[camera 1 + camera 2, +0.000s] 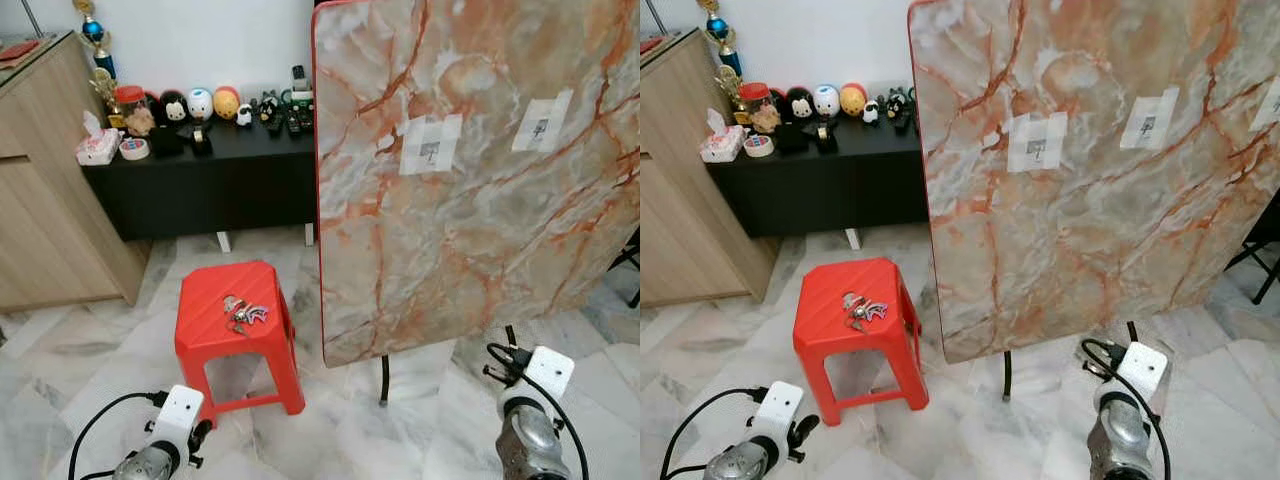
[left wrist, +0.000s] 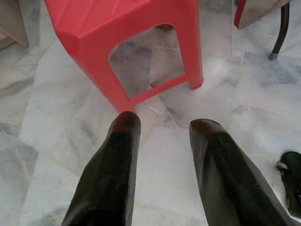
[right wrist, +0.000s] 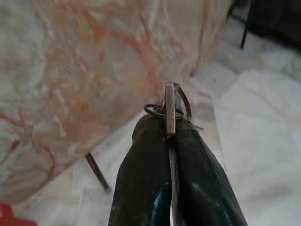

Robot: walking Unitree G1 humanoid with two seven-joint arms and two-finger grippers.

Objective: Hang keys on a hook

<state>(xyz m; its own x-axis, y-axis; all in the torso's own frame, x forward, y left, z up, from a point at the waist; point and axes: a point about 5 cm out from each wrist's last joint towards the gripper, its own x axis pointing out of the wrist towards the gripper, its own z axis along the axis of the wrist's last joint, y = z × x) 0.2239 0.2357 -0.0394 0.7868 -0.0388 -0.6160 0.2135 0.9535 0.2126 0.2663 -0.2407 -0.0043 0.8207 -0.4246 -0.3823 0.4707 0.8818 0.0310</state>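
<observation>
My right gripper is closed tight on a key, which stands up between the two fingertips with its ring lying across them. The arm is low, on the right, near the foot of the marble board that leans upright in front of me. My left gripper is low on the left, just in front of the red stool, with its fingers spread and nothing between them. More keys lie on the seat of the stool.

On the board I see three white taped patches, each with a small dark hook: the left hook, the middle hook and the right hook. All are well above my right gripper. I think the step now is to lift the key up to a hook. To do it well, I should keep the grip firm, raise the arm without touching the board, and turn the wrist so the ring hangs free and open toward the hook. The hook is small, so I should approach slowly from above and let go only when the ring sits on it.
</observation>
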